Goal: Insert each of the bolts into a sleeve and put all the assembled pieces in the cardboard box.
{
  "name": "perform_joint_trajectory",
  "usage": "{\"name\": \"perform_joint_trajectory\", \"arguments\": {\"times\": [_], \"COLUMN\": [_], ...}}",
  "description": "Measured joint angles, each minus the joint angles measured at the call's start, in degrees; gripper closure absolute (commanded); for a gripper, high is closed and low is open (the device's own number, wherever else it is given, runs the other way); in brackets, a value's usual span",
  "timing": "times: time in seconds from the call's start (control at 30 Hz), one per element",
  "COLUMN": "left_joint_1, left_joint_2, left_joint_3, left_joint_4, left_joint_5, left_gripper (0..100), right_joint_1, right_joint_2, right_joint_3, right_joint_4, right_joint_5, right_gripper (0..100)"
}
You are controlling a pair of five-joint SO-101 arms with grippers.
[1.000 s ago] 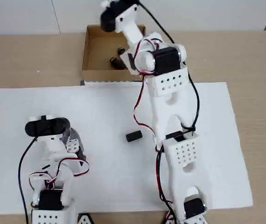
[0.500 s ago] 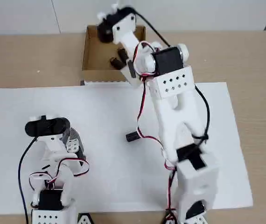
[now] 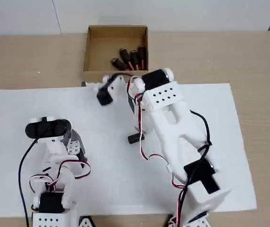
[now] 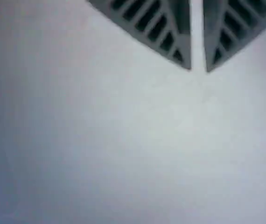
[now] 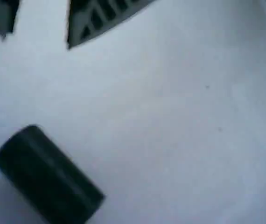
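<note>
Loose sleeve [image 3: 135,138], black and lying on its side, is shown on the white paper [image 3: 40,101], well apart from the cardboard box [image 3: 91,47] on the side facing the arms. Four assembled pieces [image 3: 131,57] are seen side by side inside the box, in the half nearer the right arm. The right gripper [image 5: 36,41] is held just outside the box's near wall, fingers [image 5: 100,18] spread apart and nothing between them. The left gripper [image 4: 197,67] is placed over the paper, farthest from the box; its fingers are almost touching, separated by a thin slit, nothing gripped.
</note>
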Motion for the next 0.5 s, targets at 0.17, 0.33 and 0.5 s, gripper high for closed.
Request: {"name": "perform_joint_trajectory", "arguments": {"times": [0.17, 0.33, 0.5], "left_joint_1": [0.0, 0.0, 0.0], "left_joint_2": [0.0, 0.0, 0.0], "left_joint_3": [0.0, 0.0, 0.0], "left_joint_4": [0.0, 0.0, 0.0], "left_joint_5": [0.0, 0.0, 0.0], "left_gripper": [99, 99, 99], "right_joint_1": [-2.3, -4.6, -6.7], "right_joint_2": [-1.4, -1.4, -1.4], "right_joint_3": [3.9, 4.4, 5.7], "right_joint_4": [-0.6, -2.5, -6.5], "right_joint_5": [6.8, 11.7, 14.4], "right_gripper": [78.9, 79.7, 79.7]}}
